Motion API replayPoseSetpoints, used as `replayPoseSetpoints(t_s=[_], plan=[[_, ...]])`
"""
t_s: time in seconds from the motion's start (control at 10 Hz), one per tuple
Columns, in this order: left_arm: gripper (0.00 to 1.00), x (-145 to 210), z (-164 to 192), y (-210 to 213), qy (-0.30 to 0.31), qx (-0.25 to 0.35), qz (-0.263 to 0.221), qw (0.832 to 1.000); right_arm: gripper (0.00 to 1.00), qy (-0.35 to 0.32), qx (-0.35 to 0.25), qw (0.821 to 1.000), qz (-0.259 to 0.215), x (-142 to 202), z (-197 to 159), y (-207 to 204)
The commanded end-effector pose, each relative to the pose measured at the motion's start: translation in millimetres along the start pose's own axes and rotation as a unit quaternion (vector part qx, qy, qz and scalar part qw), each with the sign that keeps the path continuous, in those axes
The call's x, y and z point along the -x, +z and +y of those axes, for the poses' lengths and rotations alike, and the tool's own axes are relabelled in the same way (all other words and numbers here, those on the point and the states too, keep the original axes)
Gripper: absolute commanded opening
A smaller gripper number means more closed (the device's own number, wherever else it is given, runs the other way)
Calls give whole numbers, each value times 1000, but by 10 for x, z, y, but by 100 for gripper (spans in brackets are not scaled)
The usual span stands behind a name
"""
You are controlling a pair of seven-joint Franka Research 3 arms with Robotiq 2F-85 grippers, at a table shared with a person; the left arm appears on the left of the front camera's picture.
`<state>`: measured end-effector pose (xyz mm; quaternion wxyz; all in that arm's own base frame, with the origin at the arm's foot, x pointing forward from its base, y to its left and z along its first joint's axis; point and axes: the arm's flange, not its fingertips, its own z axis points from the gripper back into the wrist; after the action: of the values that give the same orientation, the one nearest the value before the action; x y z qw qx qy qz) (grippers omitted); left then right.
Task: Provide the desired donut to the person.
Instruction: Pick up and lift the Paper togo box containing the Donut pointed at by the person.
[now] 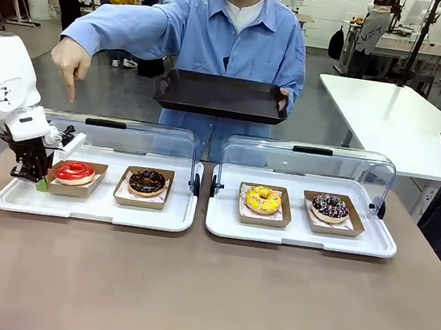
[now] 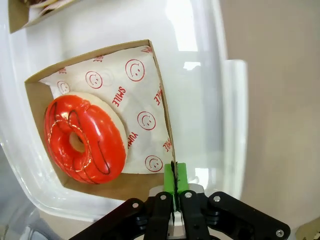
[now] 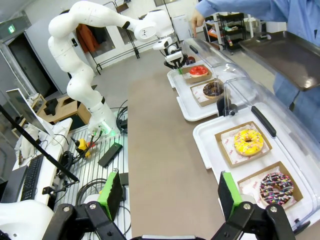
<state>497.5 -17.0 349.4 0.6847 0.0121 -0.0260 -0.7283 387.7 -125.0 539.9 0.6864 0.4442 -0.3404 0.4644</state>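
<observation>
Left arm's jaws pinch shut on the rim of the cardboard tray holding the red donut, while the person's hand points down nearby; right arm's jaws gape wide, empty.

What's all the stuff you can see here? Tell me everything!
white trays: two, white, side by side on the brown table.
clear lids: two, see-through, raised open behind them.
cardboard trays: four, brown, two per white tray.
red donut: one, red, far left.
chocolate donut: one, brown, beside it.
yellow donut: one, yellow, right tray.
sprinkled donut: one, dark, far right.
black tray: one, black, in the person's holding hand.
pointing hand: one, the person's, aimed down near the red donut.
left end effector: one, black and green, shut on the red donut's cardboard tray.
right end effector: one, black and green, open, empty.
</observation>
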Motion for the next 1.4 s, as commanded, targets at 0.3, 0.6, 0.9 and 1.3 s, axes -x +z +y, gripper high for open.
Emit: replayPoseSetpoints(t_s=[0.3,0.6,0.9,1.3], plan=[[0,-240,-1059,980,-24,27,45,998,100,1,-2,1000,-3,3,-1,1],[0,-458,-1432,1547,-37,19,70,997,100,1,-2,1000,-3,3,-1,1],[0,-669,-1668,2090,-2,-37,60,998,100,1,-2,1000,-3,3,-1,1],[0,-754,-1504,2631,18,-53,15,998,100,1,-2,1000,-3,3,-1,1]])
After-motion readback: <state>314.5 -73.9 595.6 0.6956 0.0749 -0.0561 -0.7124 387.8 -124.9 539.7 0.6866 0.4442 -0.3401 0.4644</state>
